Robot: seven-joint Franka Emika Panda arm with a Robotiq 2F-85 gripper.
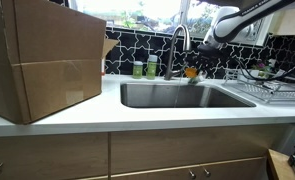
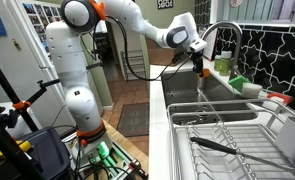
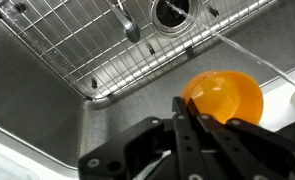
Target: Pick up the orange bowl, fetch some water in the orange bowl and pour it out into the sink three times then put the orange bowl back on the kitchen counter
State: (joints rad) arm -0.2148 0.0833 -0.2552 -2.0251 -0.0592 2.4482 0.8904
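Gripper (image 3: pixel 181 108) pinches the rim of the orange bowl (image 3: pixel 227 95) — small, round, glossy — over the sink (image 3: pixel 47 115).

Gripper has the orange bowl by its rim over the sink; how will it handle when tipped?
Probably light: the orange bowl looks small and made of thin plastic. Its glossy rim, pinched in the shut gripper, may slip or pivot once wet. It is likely stiff, though it could flex; if dropped, it would land in the sink.
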